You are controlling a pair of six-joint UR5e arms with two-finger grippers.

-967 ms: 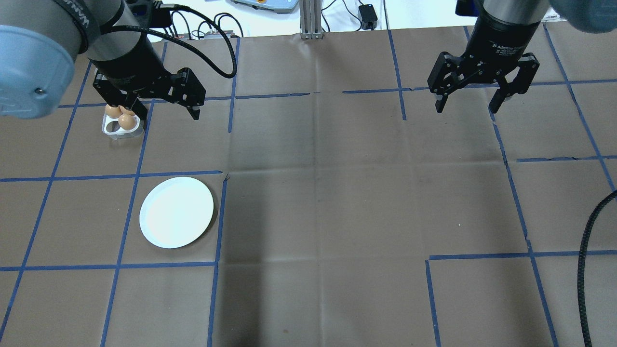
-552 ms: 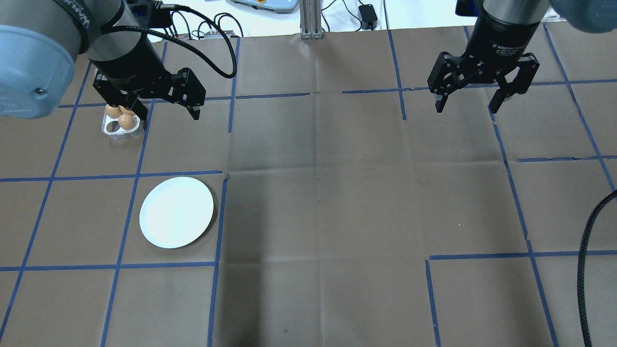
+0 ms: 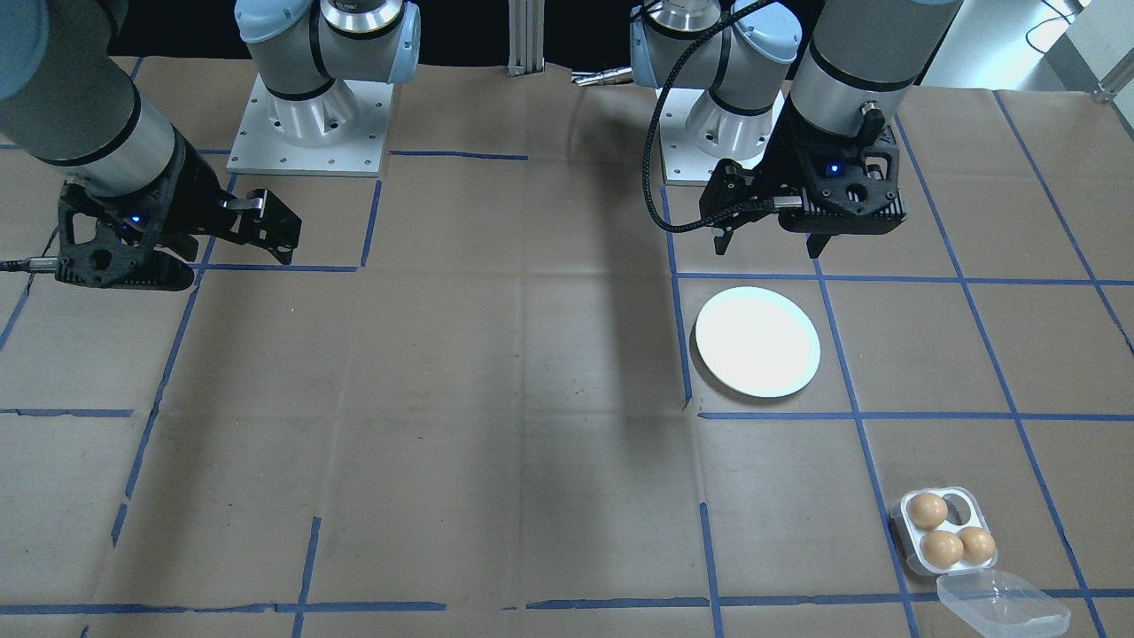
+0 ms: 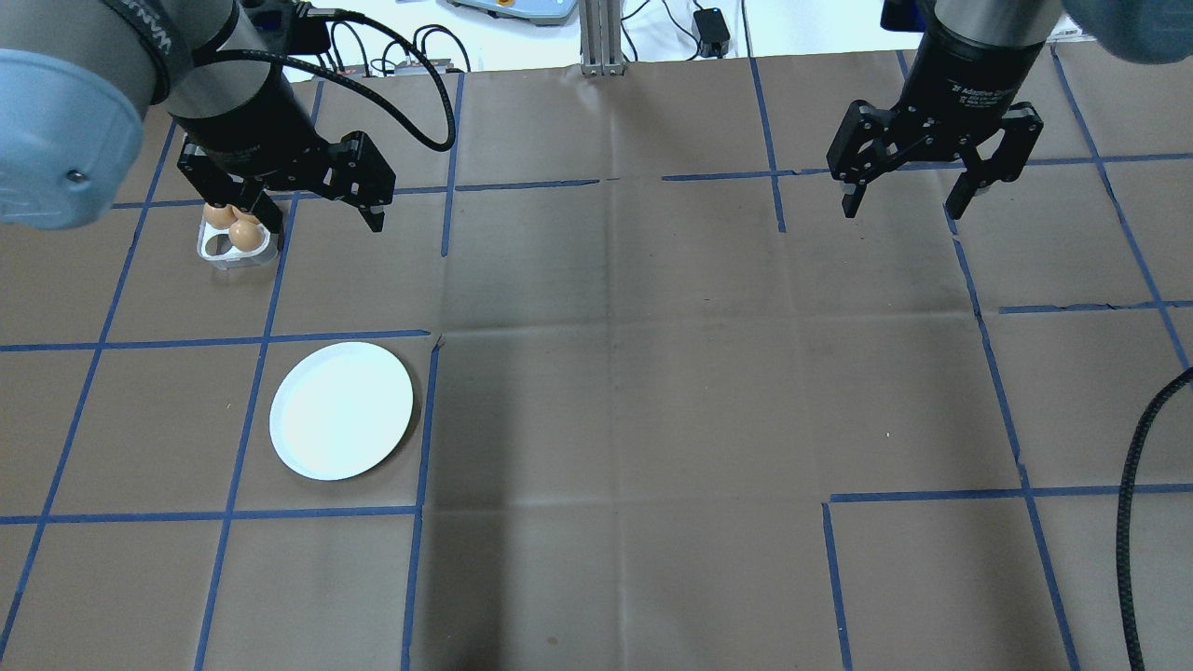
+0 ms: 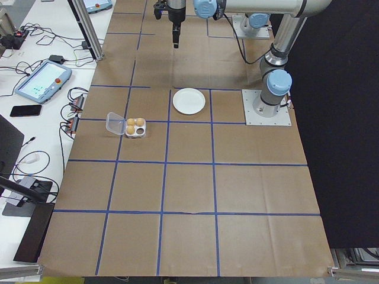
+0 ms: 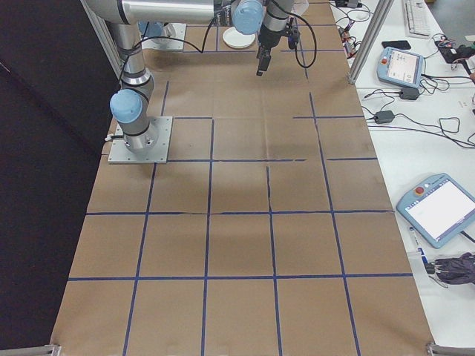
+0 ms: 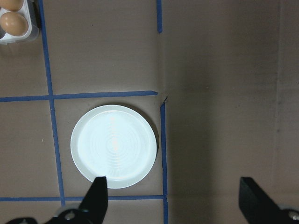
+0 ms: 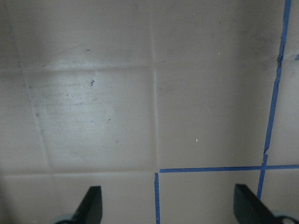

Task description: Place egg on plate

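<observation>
Front-facing view: white plate [image 3: 757,341] sits bare on the brown paper surface [image 3: 496,372], nothing on it. Egg tray [image 3: 946,530] is well apart from the plate, toward the operators' side, holding three brown eggs [image 3: 941,548], one cup free, its clear lid [image 3: 1001,602] flipped open beside it. Left gripper [image 3: 769,241] hangs above the surface just robot-side of the plate, jaws spread wide, holding nothing. Right gripper [image 3: 266,232] is far from the plate across the surface, also spread and holding nothing.

Overhead view: left gripper [image 4: 322,216] overlaps the egg tray [image 4: 233,248], plate [image 4: 341,423] nearer the camera. Right gripper [image 4: 909,200] wide open.

Left wrist view: plate [image 7: 113,146] between and ahead of the fingertips [image 7: 97,196]; egg tray [image 7: 16,25] at the corner beyond the plate.

Right wrist view: only taped surface [image 8: 140,107].
</observation>
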